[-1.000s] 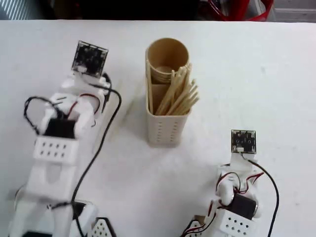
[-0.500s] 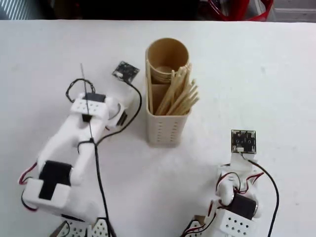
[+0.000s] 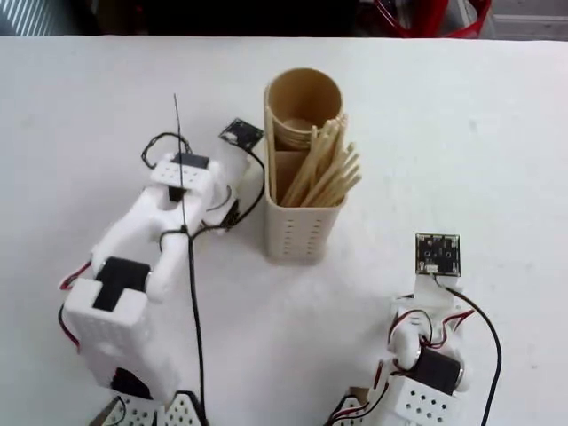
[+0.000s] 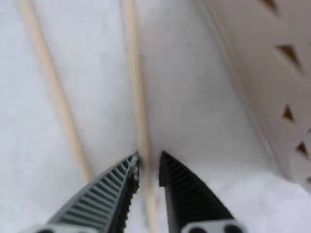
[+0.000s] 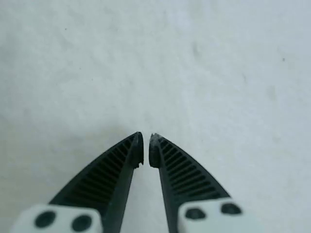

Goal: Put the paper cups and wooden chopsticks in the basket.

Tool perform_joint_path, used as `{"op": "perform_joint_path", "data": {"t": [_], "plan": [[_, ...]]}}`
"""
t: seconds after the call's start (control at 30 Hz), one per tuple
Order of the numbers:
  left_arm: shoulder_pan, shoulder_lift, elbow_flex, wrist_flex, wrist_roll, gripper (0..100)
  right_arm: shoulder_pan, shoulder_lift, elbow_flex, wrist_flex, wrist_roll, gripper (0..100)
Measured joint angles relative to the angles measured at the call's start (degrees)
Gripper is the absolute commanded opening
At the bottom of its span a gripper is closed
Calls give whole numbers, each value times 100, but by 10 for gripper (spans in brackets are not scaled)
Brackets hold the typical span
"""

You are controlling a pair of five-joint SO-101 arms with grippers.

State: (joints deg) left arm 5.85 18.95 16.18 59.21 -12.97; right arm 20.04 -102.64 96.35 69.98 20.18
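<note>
Low in the left wrist view, the left gripper stands narrowly parted astride a wooden chopstick, with the basket at upper right. The right gripper is closed, empty, above the table.

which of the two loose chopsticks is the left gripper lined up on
The chopstick nearer the basket, beside the basket wall: it runs between the tips of the left gripper. The other chopstick lies off to the side.

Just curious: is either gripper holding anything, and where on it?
The left gripper straddles a chopstick partway along it; a firm hold cannot be told. The right gripper holds nothing.
</note>
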Motion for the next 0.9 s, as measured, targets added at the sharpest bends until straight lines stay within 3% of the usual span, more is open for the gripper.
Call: {"op": "perform_joint_path", "data": {"t": [0.23, 0.67, 0.9], "plan": [[0, 132, -185, 149, 9, 22, 0, 0, 0, 0, 0, 36], [-448, 105, -193, 88, 800, 22, 0, 0, 0, 0, 0, 36], [-677, -967, 826, -448, 1169, 24, 0, 0, 0, 0, 0, 36]]}}
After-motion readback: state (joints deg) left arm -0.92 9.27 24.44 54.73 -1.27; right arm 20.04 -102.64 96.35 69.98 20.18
